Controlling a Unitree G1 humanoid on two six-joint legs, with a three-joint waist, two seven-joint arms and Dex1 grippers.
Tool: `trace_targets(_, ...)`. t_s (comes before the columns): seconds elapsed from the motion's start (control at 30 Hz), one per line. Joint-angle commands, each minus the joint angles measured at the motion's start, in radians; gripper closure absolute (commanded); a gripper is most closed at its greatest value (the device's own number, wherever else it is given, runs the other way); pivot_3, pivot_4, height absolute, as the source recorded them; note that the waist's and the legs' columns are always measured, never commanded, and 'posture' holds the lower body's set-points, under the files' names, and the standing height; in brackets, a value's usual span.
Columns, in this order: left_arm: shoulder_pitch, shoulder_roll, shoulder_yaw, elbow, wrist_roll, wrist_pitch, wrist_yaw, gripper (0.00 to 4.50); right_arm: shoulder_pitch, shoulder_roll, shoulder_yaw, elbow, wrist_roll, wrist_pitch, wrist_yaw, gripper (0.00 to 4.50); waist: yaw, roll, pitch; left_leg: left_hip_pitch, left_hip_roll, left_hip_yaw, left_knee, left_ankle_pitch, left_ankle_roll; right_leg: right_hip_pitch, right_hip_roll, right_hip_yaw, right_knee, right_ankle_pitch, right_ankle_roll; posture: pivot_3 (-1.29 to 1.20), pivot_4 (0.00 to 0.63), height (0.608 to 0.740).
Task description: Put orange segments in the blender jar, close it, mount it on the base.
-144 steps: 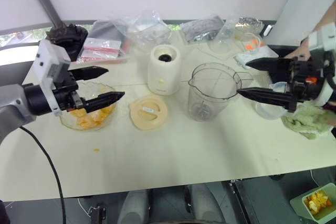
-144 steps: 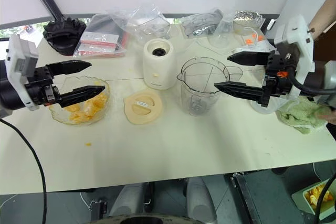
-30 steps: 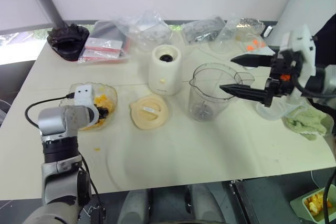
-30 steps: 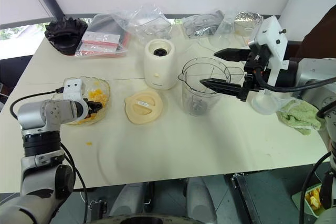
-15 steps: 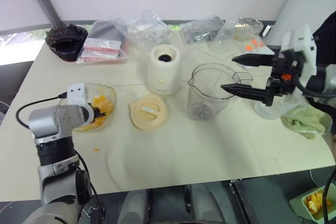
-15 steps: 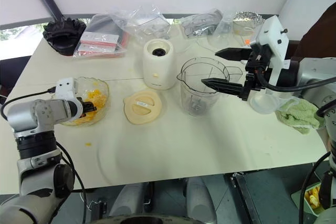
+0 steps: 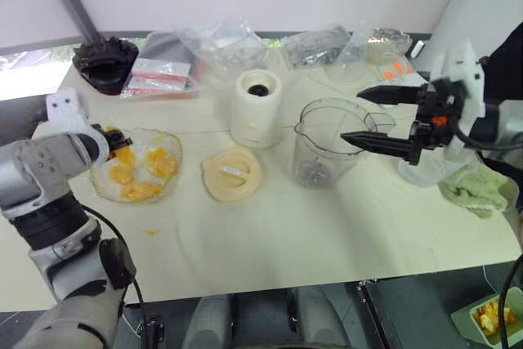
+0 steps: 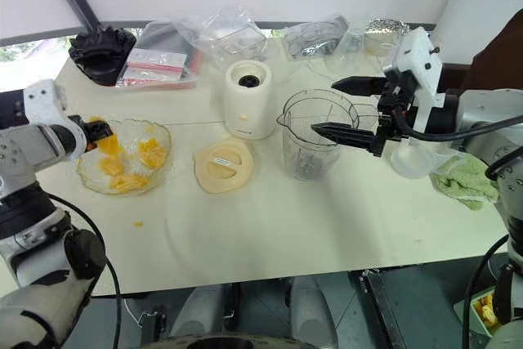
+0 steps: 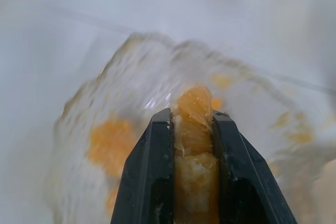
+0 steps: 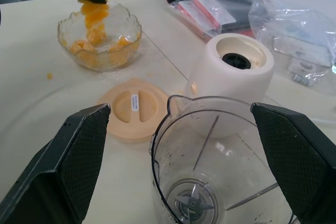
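Here the left gripper [image 9: 191,124] is clamped on an orange segment [image 9: 193,129], held just above the glass bowl [image 8: 122,157] of orange segments [image 8: 131,169] at the table's left. Right of it lies the cream lid [image 8: 222,165]; farther back stands the base [image 8: 248,99]. The blender jar [image 8: 315,140] stands empty, with the right gripper [image 8: 343,108] spread wide at its rim.
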Motion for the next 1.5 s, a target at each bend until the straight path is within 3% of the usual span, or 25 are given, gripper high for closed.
trace_targets(0.03, -0.045, 0.025, -0.003, -0.029, -0.009, -0.014, -0.019, 3.64, -0.018, 0.006, -0.024, -0.009, -0.001, -0.016, -0.004, 0.00, 0.000, 0.000, 0.000, 0.000, 0.000, 0.000, 0.000, 0.000, 0.000, 0.000, 0.000, 0.000, 0.000, 0.000, 0.000, 0.00, 0.150, 0.740)
trace_targets(0.37, -0.257, 0.089, -0.183, 0.080, -0.116, -0.138, -0.203, 3.64, 0.008, 0.000, -0.061, -0.038, 0.012, 0.002, -0.042, 0.00, 0.000, -0.001, 0.001, -0.001, 0.000, 0.000, 0.000, 0.000, -0.001, 0.000, 0.000, 0.000, -0.001, 0.000, 0.001, 0.00, 0.150, 0.740)
trace_targets(0.53, -0.426, 0.094, -0.378, 0.219, -0.130, -0.283, -0.326, 3.64, 0.025, -0.005, -0.083, -0.059, 0.023, 0.019, -0.070, 0.00, 0.003, -0.001, 0.001, -0.001, 0.000, 0.000, 0.000, 0.001, -0.001, 0.000, 0.001, 0.000, -0.001, 0.001, 0.001, 0.00, 0.150, 0.740)
trace_targets(0.87, -0.751, -0.102, -0.569, 0.626, -0.097, -0.638, -0.516, 3.64, 0.179, 0.008, -0.248, -0.205, 0.073, 0.089, -0.199, 0.00, 0.001, -0.001, 0.001, -0.003, -0.001, 0.000, 0.000, 0.000, 0.000, 0.000, 0.001, 0.000, -0.004, 0.001, 0.002, 0.00, 0.150, 0.740)
trace_targets(1.03, -0.882, -0.255, -0.627, 0.845, -0.076, -0.828, -0.640, 3.64, 0.349, 0.046, -0.428, -0.368, 0.129, 0.164, -0.318, 0.00, 0.007, -0.001, 0.001, -0.003, -0.001, 0.000, -0.001, 0.000, 0.000, 0.000, 0.001, 0.001, -0.004, 0.001, 0.002, 0.00, 0.150, 0.740)
trace_targets(1.3, -0.950, -0.374, -0.685, 1.033, -0.025, -0.957, -0.809, 3.64, 0.602, 0.140, -0.686, -0.570, 0.292, 0.208, -0.504, 0.00, 0.011, -0.001, 0.001, -0.003, -0.001, 0.002, 0.000, -0.001, 0.002, -0.001, 0.002, 0.002, -0.005, -0.002, -0.001, 0.00, 0.150, 0.740)
trace_targets(1.5, -0.893, -0.403, -0.765, 1.037, 0.046, -0.968, -0.888, 3.64, 0.743, 0.159, -0.764, -0.629, 0.392, 0.155, -0.607, 0.00, 0.018, 0.000, 0.001, -0.004, -0.001, 0.002, 0.000, -0.001, 0.002, -0.001, 0.002, 0.003, -0.006, -0.002, -0.001, 0.00, 0.150, 0.740)
